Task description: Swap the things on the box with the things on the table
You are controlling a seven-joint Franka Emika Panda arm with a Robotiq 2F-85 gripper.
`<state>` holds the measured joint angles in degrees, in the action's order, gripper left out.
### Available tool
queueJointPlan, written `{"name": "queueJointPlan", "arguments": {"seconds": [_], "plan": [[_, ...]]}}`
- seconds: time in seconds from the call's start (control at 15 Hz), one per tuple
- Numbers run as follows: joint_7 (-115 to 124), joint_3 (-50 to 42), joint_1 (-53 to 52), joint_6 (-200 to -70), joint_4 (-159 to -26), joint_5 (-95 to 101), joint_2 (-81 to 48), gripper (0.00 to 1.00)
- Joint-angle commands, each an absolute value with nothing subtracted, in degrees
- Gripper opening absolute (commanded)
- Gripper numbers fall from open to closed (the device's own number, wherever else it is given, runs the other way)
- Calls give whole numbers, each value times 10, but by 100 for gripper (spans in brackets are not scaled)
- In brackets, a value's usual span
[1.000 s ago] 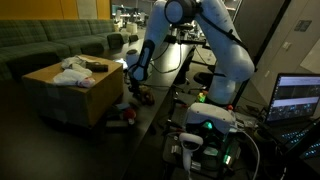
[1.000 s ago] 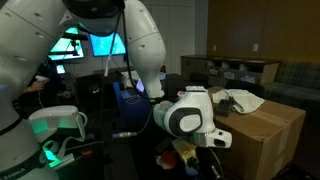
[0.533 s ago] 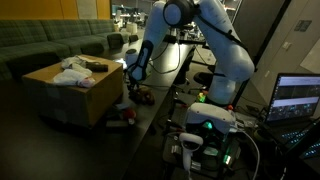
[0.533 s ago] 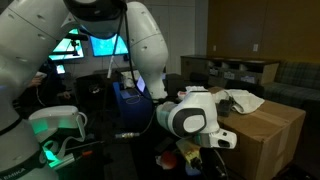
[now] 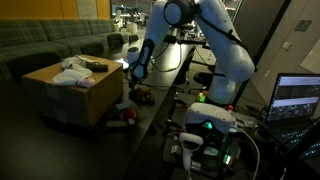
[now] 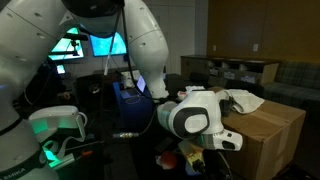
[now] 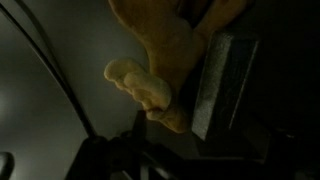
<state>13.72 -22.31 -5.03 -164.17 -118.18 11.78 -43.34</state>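
The tan cardboard box (image 5: 62, 92) (image 6: 268, 132) stands on the black table (image 5: 160, 110). On its top lie a crumpled white cloth (image 5: 72, 72) (image 6: 240, 100) and a dark flat item (image 5: 97, 66). My gripper (image 5: 133, 80) (image 6: 205, 150) hangs low over the table's edge next to the box. In the wrist view a tan, soft, lumpy thing (image 7: 150, 75) lies on the dark surface against a dark block (image 7: 225, 85). Both fingers show dimly at the bottom of the frame. The jaws stand wide and nothing is clamped. A yellow bit (image 6: 186, 155) shows under the gripper.
Small reddish and dark items (image 5: 140, 97) lie on the table below the gripper, more (image 5: 120, 115) lower by the box. A green sofa (image 5: 50, 45) runs behind the box. A laptop (image 5: 298, 98) and a lit control unit (image 5: 210, 125) stand near the arm's base.
The jaws have spread apart and let go of the tan soft thing. The arm has barely moved.
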Motion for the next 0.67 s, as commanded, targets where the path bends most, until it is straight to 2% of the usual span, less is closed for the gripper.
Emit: {"name": "queueJointPlan", "arguments": {"seconds": [0.0, 0.6], "plan": [[122, -231, -49, -1648, -1226, 119, -400, 100], [72, -211, -20, -1654, -1303, 120, -366, 100]]}}
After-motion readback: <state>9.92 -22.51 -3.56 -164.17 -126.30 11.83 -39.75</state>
